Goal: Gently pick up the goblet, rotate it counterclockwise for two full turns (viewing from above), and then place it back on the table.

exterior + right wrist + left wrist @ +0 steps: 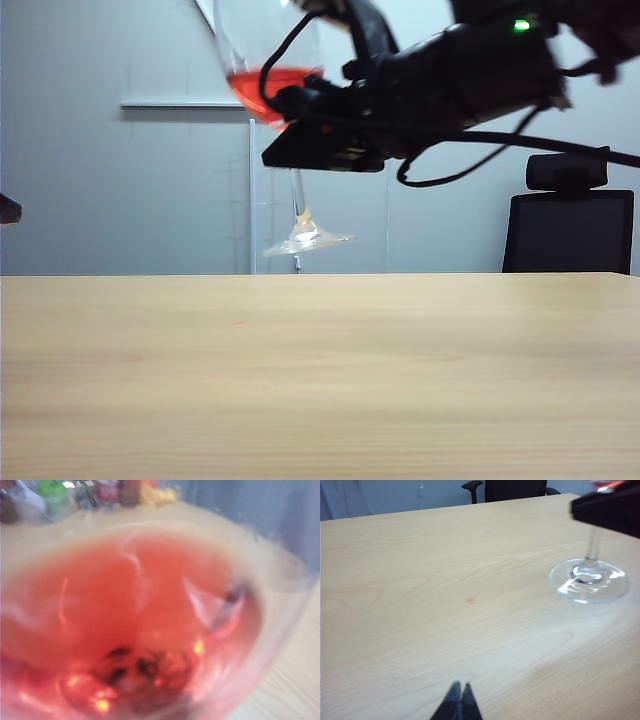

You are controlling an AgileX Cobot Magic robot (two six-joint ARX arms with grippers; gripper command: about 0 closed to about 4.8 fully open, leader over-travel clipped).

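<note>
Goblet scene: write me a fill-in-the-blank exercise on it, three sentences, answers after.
1. The liquid in the goblet is ____ in colour.
2. The right gripper holds the goblet with its foot ____ the table, tilted.
3. The left gripper hangs over bare wood with its fingers ____.

Missing words: red; above; shut

Observed from my right wrist: the goblet [135, 625] fills nearly the whole picture, very close and blurred. Red liquid [125, 610] sits in its bowl, with bright glints and dark reflections low in it. The pale wood bench [285, 685] shows beside the glass. My right hand itself is not visible here. Blurred coloured items [100, 492] stand far off.
</note>
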